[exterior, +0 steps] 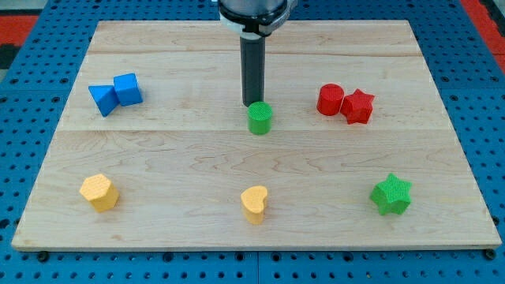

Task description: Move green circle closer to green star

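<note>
The green circle stands near the middle of the wooden board. The green star sits at the view's lower right, far from the circle. My rod comes down from the view's top, and my tip is just above the green circle, on its upper-left side, touching or almost touching it.
A red circle and a red star touch at the view's upper right. A blue triangle-like block and a blue cube sit together at the upper left. A yellow hexagon-like block is at the lower left, a yellow heart at the bottom middle.
</note>
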You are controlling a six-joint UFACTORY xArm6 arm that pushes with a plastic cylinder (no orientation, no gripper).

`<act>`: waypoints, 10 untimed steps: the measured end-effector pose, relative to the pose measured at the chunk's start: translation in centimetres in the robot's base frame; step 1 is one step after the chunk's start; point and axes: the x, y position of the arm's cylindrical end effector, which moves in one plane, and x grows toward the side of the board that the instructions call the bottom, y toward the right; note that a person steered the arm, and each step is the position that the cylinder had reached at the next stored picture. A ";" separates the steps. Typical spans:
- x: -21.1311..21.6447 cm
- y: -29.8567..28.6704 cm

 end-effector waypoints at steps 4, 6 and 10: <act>4.1 -4.7; 6.2 2.2; 6.5 4.0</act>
